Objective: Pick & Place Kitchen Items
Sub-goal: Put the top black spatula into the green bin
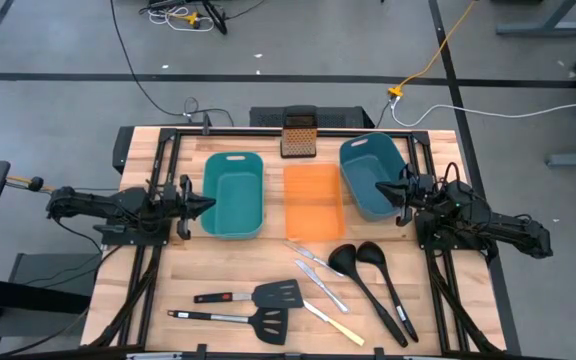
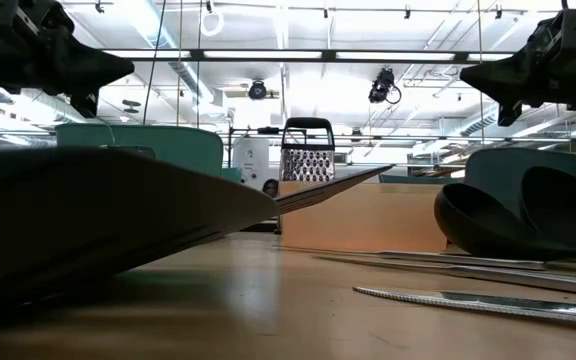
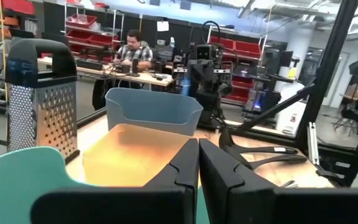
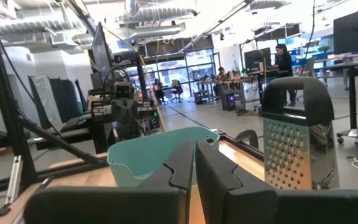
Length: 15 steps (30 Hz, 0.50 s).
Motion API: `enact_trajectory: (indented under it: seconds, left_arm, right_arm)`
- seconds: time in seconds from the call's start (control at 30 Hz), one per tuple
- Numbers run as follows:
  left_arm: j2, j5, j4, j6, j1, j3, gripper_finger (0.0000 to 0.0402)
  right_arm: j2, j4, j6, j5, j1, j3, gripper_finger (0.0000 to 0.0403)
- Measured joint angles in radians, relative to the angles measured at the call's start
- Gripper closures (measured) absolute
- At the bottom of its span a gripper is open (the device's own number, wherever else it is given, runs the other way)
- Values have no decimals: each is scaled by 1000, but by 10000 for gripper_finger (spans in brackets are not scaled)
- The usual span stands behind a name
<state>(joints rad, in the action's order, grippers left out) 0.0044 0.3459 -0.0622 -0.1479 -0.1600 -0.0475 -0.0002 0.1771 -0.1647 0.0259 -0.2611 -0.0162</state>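
The left gripper (image 1: 208, 203) is closed and empty, held above the left bin (image 1: 234, 193). The right gripper (image 1: 380, 186) is likewise closed and empty, over the right bin (image 1: 370, 175). Between and nearer than both, spatulas (image 1: 278, 294), knives (image 1: 308, 257) and ladles (image 1: 343, 259) lie on the table (image 1: 218, 270).
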Motion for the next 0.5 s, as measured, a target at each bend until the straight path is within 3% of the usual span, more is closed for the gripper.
enact_trajectory:
  seconds: [0.2, 0.4, 0.5]
  left_arm:
    - [30, 56, -20, 80, -6, -34, 391]
    - [192, 111, -8, 106, -48, -159, 396]
    - [294, 164, 83, 60, -85, -257, 397]
  right_arm:
    - [0, -11, 57, -11, 0, 0, 375]
    - [0, -21, 79, -11, 0, 0, 375]
    - [0, -29, 79, -11, 0, 0, 375]
